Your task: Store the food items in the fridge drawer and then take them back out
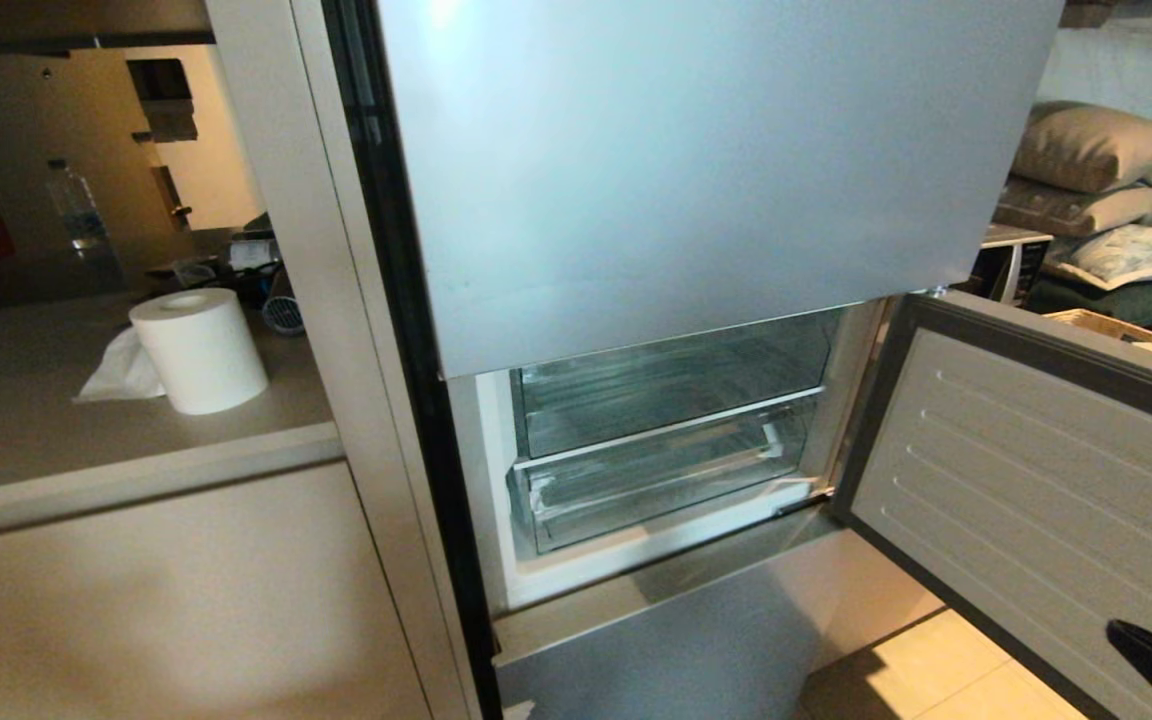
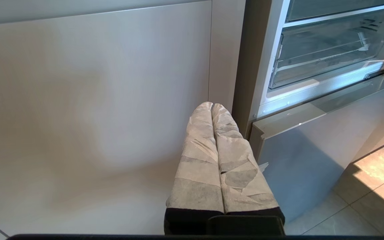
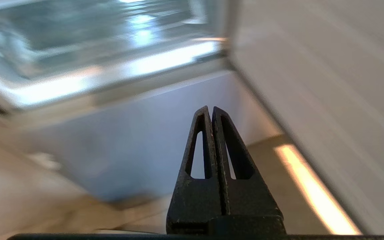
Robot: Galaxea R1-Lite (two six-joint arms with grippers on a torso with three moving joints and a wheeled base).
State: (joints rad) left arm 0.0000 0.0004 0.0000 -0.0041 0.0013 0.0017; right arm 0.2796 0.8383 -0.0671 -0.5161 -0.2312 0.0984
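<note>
Two grippers are closed and empty, no fruit visible: the right gripper [image 3: 211, 111], at five o'clock in the head view, should open before hooking the drawer [image 1: 656, 485], pushed in at centre.

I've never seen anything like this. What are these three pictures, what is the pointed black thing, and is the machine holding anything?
These come from a two-armed robot facing a fridge. The wide picture is from its head: the fridge door hangs open, showing the clear fridge drawer, with no food visible in it. A paper roll stands on the counter to the left. The other two pictures come from cameras on its wrists. The left gripper, fingers wrapped in pale cloth, is shut beside the cabinet. The black pointed thing is the right gripper, also shut, near the open door. Neither holds anything.
</note>
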